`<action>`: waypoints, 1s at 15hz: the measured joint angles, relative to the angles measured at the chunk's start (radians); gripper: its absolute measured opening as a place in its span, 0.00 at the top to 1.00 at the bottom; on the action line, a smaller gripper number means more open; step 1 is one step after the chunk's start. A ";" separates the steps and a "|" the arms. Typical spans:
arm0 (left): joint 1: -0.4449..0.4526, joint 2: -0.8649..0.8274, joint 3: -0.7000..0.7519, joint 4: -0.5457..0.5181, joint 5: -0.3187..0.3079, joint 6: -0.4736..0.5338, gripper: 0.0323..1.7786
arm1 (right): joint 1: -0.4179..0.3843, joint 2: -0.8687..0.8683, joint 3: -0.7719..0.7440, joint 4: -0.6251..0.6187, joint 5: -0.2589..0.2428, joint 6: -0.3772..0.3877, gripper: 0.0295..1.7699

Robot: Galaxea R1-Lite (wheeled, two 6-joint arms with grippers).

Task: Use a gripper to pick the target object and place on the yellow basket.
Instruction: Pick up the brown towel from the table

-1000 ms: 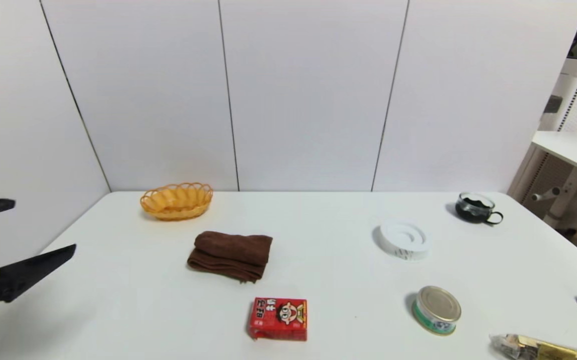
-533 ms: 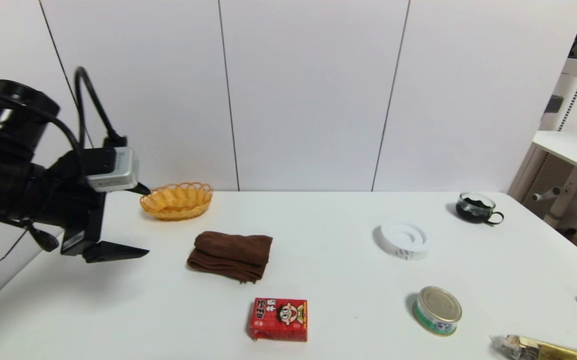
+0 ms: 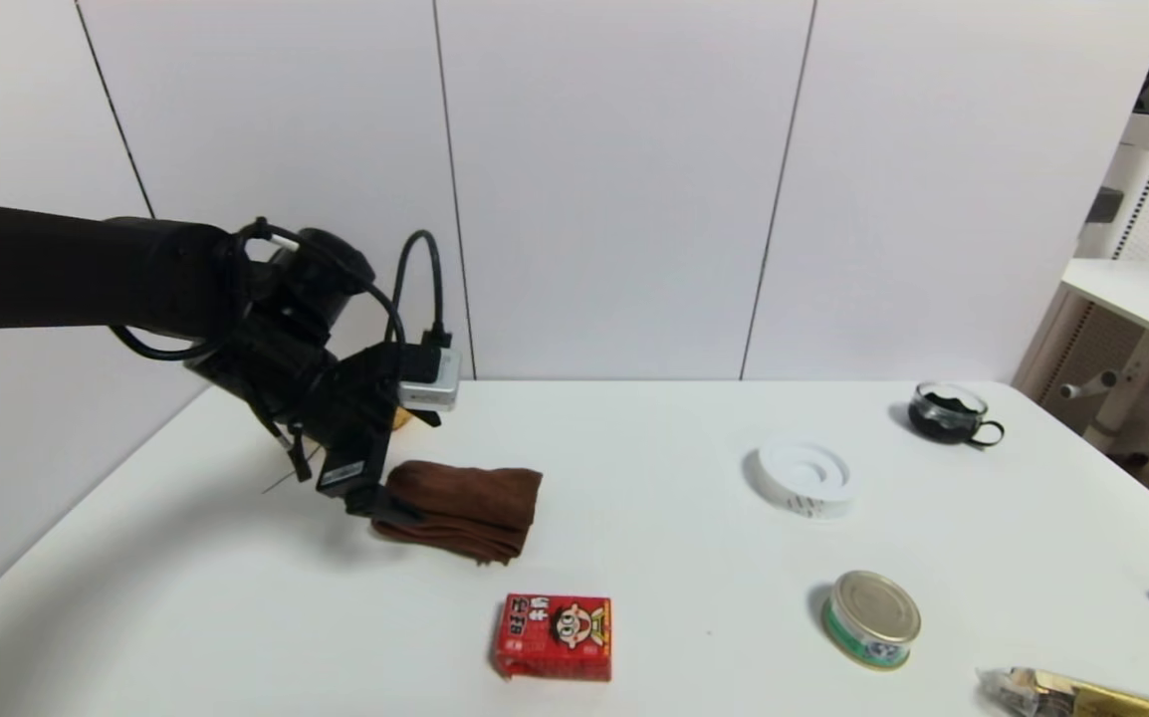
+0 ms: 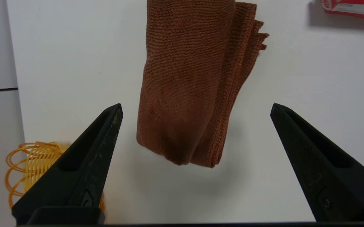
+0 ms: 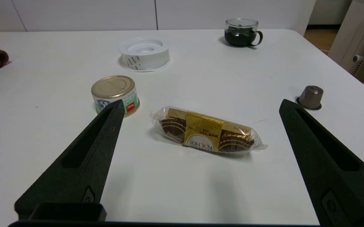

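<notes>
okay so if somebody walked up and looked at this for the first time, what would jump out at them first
Probably the left gripper, reaching in from the left with its fingers spread wide just above the near end of the brown towel lying mid-table. Next, the red carton nearer the robot, and the yellow basket behind the arm. The right gripper points forward, open, short of a chocolate pack on the right.

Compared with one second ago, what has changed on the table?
The left claw moved in from the robot's left edge to the brown towel, open astride its near end, not gripping. It now hides most of the yellow basket. Towel and red carton stayed put.
</notes>
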 joint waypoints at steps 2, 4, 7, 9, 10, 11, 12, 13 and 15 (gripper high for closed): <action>-0.017 0.051 -0.032 0.000 0.045 -0.009 0.05 | 0.000 0.000 0.000 0.000 0.000 0.000 0.04; -0.029 0.098 -0.063 0.001 0.065 -0.021 0.05 | 0.000 0.000 0.000 0.000 0.000 0.000 0.04; -0.045 0.158 -0.084 0.002 0.068 -0.040 0.05 | 0.000 0.000 0.000 0.000 0.000 0.000 0.04; -0.053 0.192 -0.087 0.001 0.068 -0.049 0.05 | 0.000 0.000 0.000 0.000 0.000 0.000 0.04; -0.054 0.207 -0.088 0.000 0.068 -0.050 0.05 | 0.000 0.000 0.000 0.000 0.000 0.000 0.04; -0.056 0.219 -0.088 0.000 0.069 -0.052 0.05 | 0.000 0.000 0.000 0.000 0.000 0.000 0.04; -0.058 0.233 -0.090 -0.003 0.073 -0.053 0.05 | 0.000 0.000 0.000 0.000 0.000 0.000 0.04; -0.058 0.241 -0.092 -0.006 0.082 -0.055 0.05 | 0.000 0.000 0.000 0.000 0.000 0.000 0.04; -0.058 0.254 -0.093 -0.002 0.084 -0.058 0.05 | 0.000 0.000 0.000 0.000 0.000 0.000 0.04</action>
